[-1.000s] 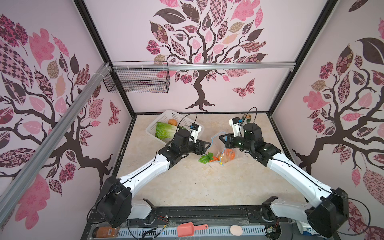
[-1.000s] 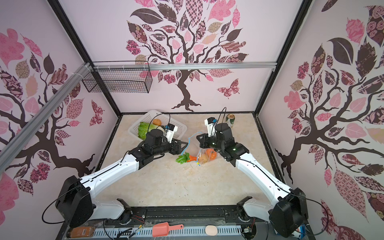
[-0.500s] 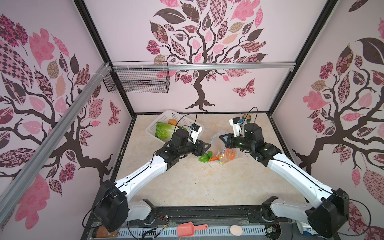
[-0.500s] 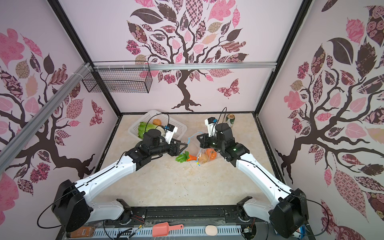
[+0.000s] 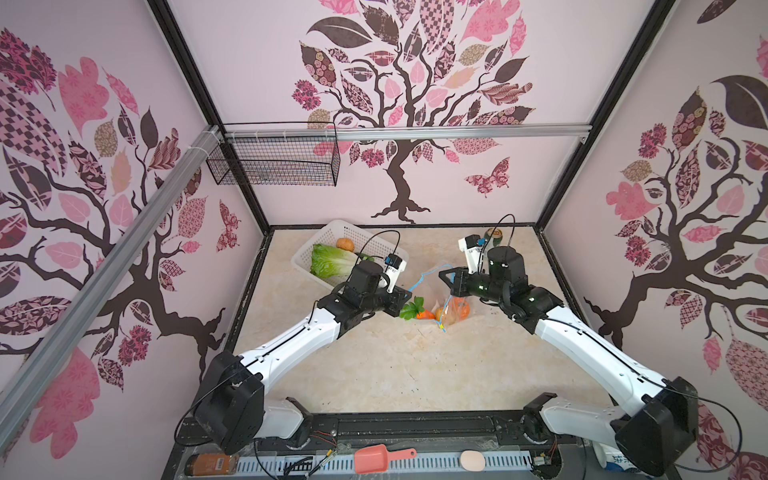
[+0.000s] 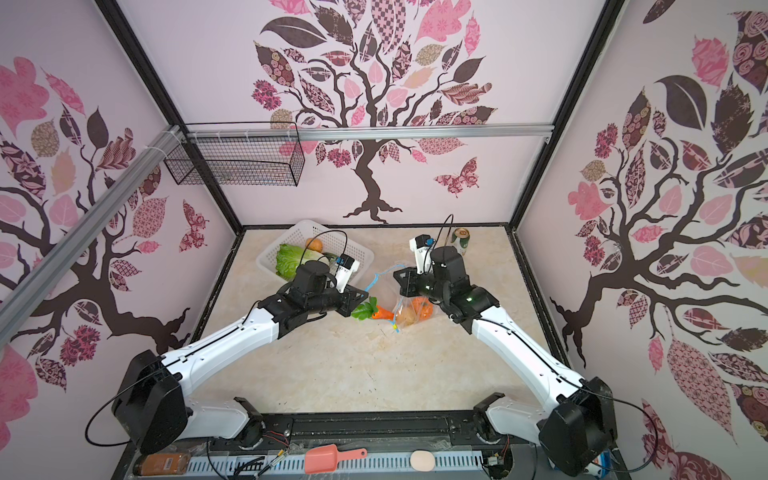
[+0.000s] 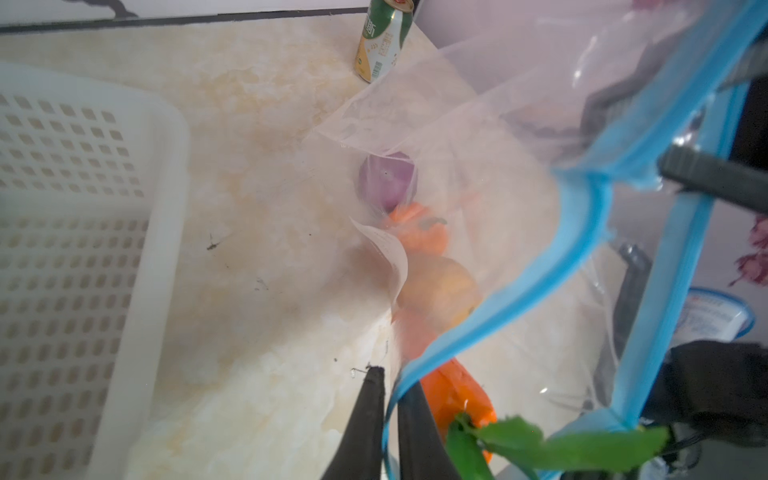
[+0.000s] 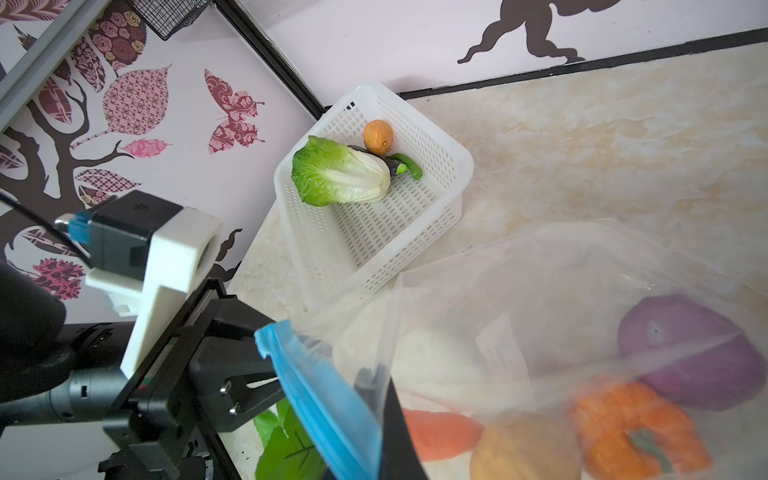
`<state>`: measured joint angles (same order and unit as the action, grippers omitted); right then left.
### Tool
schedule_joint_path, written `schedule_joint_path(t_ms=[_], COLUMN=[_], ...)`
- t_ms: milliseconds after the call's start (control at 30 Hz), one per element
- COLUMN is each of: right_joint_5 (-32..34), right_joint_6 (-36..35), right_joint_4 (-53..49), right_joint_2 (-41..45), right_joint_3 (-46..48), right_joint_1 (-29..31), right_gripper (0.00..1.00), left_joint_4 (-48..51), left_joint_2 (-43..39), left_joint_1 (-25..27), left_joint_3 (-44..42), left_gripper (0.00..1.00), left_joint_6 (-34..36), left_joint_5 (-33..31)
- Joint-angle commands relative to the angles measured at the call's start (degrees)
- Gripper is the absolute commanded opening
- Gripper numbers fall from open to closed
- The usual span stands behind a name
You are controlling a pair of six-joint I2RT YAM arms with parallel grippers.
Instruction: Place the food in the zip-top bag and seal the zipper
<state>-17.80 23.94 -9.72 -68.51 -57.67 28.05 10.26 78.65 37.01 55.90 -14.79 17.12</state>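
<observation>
The clear zip-top bag (image 5: 453,309) lies mid-table with a purple onion (image 7: 386,180), a small pumpkin (image 7: 419,235) and a potato (image 7: 440,286) inside. The carrot (image 5: 425,315) lies in the bag's mouth, its green leaves (image 6: 362,311) sticking out. My left gripper (image 7: 392,378) is shut on the light-blue zipper (image 7: 519,282) strip at the near lip. My right gripper (image 8: 374,399) is shut on the opposite lip, holding it raised. In both top views the left gripper (image 5: 409,296) and right gripper (image 6: 397,275) face each other across the open mouth.
A white perforated basket (image 5: 307,253) at the back left holds a napa cabbage (image 8: 340,174), a potato (image 8: 378,136) and a dark eggplant (image 8: 395,164). A green-white drink can (image 6: 461,241) stands at the back right. Black frame posts and walls bound the table.
My left gripper has reached a little toward the bag and closed on the blue zipper lip. The right gripper has kept its hold and place.
</observation>
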Motion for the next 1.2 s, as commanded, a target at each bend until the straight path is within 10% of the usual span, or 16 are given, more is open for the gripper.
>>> schedule_joint_path(t_ms=[0, 700, 1167], right_joint_5=[0.68, 14.56, 18.3], right_joint_6=[-1.07, -9.17, -9.0], right_joint_4=[-1.69, -23.01, -21.41], right_joint_2=[0.93, 6.55, 3.16], right_joint_3=[-0.52, -13.26, -12.92], right_joint_1=[0.05, 0.06, 0.0], right_gripper=[0.0, 0.0, 0.0], left_joint_4=[1.08, 21.1, 19.33], left_joint_2=[0.41, 2.77, 7.74], left_joint_1=[0.03, 4.73, -0.26], left_joint_3=[3.6, 28.88, 28.09], left_gripper=[0.0, 0.0, 0.0], left_joint_6=[0.23, -11.5, -14.05], left_joint_5=[0.27, 1.72, -0.15])
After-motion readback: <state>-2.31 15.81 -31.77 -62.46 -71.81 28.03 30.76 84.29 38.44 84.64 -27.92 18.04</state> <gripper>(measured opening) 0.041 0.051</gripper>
